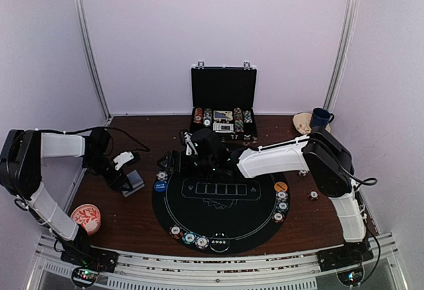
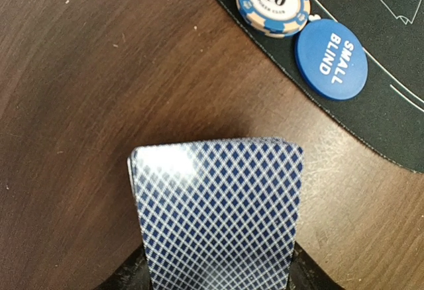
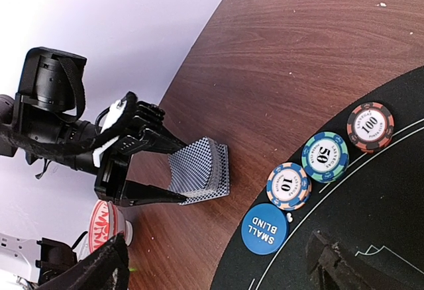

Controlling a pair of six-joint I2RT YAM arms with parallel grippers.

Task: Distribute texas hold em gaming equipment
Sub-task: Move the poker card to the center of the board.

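Note:
My left gripper (image 1: 130,181) is shut on a deck of blue-backed playing cards (image 1: 135,183) at the wooden table left of the round black mat (image 1: 222,218). The left wrist view shows the deck (image 2: 218,210) between the jaws. In the right wrist view the deck (image 3: 200,167) bends between that gripper's fingers. My right gripper (image 1: 174,164) is open and empty over the mat's left edge (image 3: 397,191). Below it lie a blue SMALL BLIND disc (image 3: 265,228) and the 10 (image 3: 288,185), 50 (image 3: 325,156) and 100 (image 3: 370,126) chips.
An open black briefcase (image 1: 223,101) with chip rows stands at the back. An orange disc (image 1: 281,187) and chips (image 1: 282,205) sit on the mat's right edge, and more chips (image 1: 189,238) on its near edge. A red-and-white dish (image 1: 86,217) is front left, a blue mug (image 1: 321,116) back right.

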